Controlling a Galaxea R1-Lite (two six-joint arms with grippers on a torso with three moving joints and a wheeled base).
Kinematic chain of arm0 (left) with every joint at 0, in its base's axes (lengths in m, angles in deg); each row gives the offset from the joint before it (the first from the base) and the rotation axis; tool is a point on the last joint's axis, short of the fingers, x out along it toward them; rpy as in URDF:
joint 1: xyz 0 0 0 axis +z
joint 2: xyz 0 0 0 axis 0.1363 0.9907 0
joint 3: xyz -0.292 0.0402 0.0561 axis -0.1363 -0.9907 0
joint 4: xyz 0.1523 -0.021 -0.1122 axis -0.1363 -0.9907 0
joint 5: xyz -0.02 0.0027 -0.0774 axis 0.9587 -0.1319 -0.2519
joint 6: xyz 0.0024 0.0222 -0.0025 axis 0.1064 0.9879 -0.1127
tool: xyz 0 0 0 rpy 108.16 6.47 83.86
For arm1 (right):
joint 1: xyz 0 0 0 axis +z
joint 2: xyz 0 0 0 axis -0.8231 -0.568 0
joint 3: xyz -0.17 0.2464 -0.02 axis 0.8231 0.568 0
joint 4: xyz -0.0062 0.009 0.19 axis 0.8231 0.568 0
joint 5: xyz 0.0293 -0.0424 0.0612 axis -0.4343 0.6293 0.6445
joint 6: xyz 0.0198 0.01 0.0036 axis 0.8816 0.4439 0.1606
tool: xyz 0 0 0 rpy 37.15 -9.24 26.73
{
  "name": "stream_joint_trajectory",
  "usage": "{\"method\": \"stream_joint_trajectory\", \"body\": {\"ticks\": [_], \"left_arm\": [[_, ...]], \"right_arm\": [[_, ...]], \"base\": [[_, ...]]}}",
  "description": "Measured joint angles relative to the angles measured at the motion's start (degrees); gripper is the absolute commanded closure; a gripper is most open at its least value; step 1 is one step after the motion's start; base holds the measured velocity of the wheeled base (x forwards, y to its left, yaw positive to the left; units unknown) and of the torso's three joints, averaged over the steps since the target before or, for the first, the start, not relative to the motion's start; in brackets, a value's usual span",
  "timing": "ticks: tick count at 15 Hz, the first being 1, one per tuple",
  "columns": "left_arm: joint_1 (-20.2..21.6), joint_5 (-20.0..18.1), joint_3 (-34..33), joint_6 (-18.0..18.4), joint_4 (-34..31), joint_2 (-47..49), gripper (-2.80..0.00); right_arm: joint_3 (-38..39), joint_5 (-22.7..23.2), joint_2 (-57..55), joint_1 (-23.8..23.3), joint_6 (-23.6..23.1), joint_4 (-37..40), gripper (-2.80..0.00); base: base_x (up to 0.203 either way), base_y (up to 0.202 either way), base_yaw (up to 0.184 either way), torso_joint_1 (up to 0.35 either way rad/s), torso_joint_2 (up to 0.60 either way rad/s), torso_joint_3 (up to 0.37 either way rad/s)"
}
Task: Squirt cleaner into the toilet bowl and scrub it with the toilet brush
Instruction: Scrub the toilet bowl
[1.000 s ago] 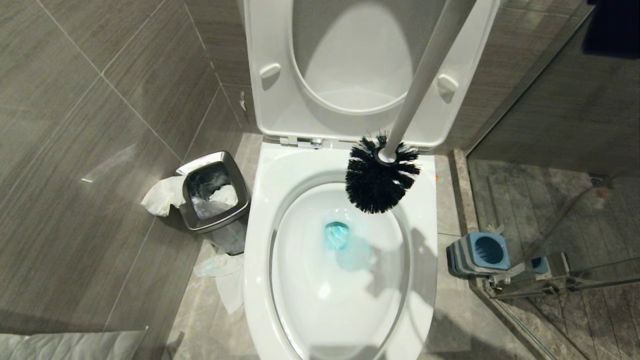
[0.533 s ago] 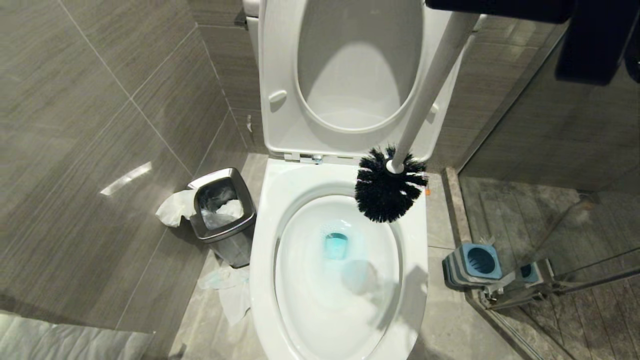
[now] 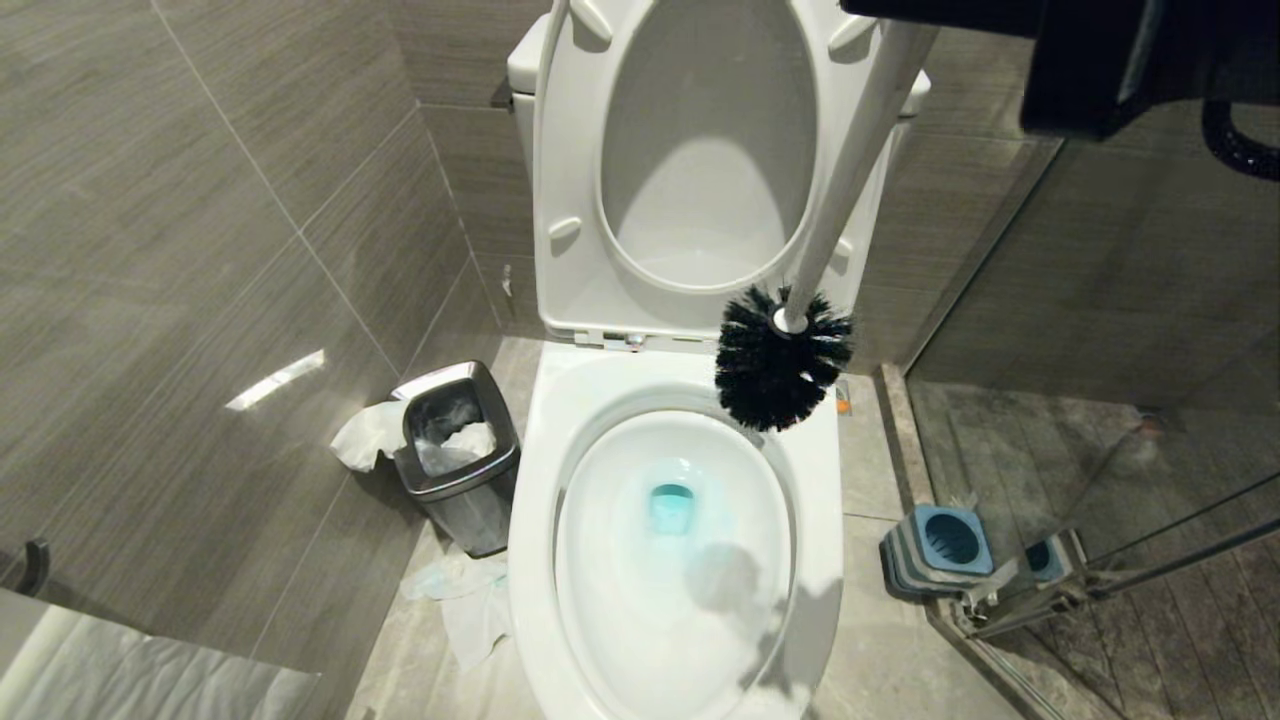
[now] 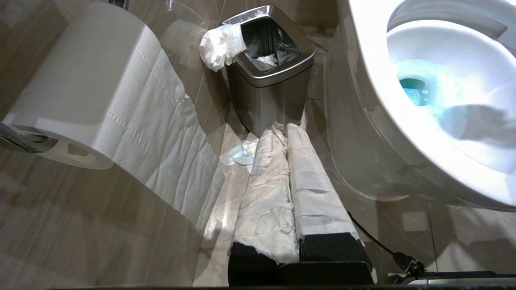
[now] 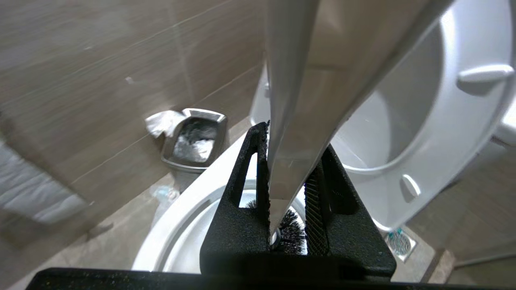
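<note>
The right claw [image 5: 287, 189] is pinching the toilet brush [image 3: 812, 258] high on its slim, stiff, likely slippery handle, dangling the light bristle head above the toilet bowl [image 3: 826, 470] rim.

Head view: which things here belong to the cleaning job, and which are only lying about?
Belong to the job:
- toilet bowl, with blue cleaner inside
- toilet brush, held by the right hand above the rim
- brush holder

Only lying about:
- steel waste bin
- crumpled tissues on the floor
- toilet paper roll
</note>
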Motion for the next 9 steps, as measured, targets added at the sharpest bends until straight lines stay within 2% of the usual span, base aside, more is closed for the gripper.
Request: {"method": "stream_joint_trajectory", "body": {"ticks": [6, 9], "left_arm": [[0.0, 0.0, 0.0, -0.1, 0.0, 0.0, 0.00], [0.0, 0.0, 0.0, -0.2, 0.0, 0.0, 0.00]], "right_arm": [[2.1, 0.1, -3.5, -8.7, 6.8, -4.1, 0.00], [2.3, 0.6, -7.3, -10.2, 10.1, -6.3, 0.00]], "base": [[0.000, 0.000, 0.000, 0.000, 0.00, 0.000], [0.000, 0.000, 0.000, 0.000, 0.00, 0.000]]}}
